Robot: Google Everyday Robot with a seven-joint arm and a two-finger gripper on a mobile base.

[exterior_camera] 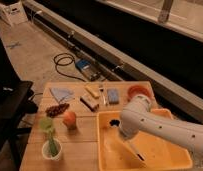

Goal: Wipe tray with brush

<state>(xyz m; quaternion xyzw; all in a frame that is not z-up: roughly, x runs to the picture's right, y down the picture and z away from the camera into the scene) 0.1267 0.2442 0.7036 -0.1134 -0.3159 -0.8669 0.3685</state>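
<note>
The large yellow-orange tray [162, 151] sits on the right half of the wooden table. My white arm reaches in from the right over the tray. The gripper [124, 136] is at the arm's end, above the tray's left part, shut on the brush [135, 150]. The brush is a thin pale stick that slants down and to the right from the gripper. Its small dark tip is down on the tray floor near the front. The arm's wrist hides most of the fingers.
A round orange-red bowl [140, 91] stands behind the tray. A blue sponge [113, 95], a brown block [89, 102], a blue cloth [61, 93], a dark cluster [57, 109], an orange fruit [69, 119] and a green plant in a white cup [50, 144] lie left. A black chair [10, 105] stands beside the table.
</note>
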